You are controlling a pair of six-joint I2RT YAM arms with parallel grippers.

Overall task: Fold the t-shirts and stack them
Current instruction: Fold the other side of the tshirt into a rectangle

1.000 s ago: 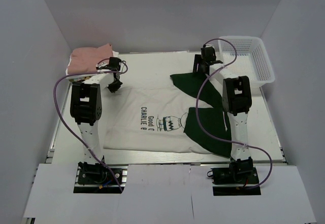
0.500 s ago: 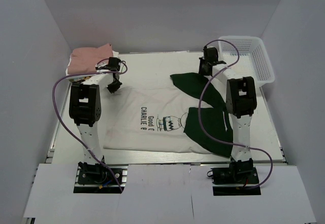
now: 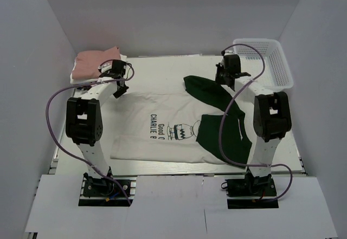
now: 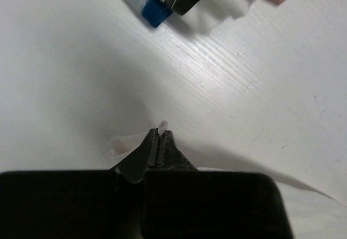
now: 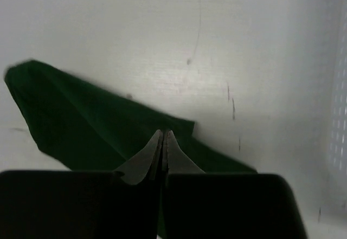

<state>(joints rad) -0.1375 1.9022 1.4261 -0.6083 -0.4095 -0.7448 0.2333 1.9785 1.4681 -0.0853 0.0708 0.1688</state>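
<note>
The Charlie Brown shirt (image 3: 162,125) lies spread out, its folding barely begun, I judge; at its far-left corner the left gripper (image 4: 159,136) is closed tight on its edge; at its far-right the right gripper (image 5: 163,136) clamps the green sleeve (image 5: 81,120); beyond its far-left corner waits a folded pink shirt (image 3: 95,61) on top of a white one.

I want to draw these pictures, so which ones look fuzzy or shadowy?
Top external: sharp and evenly lit, the print on the Charlie Brown t-shirt readable. Left wrist: the folded shirts up top are blurry, and a faint grey shadow lies ahead of the left gripper. Right wrist: grainy and dim, the green sleeve soft, the basket washed out.
</note>
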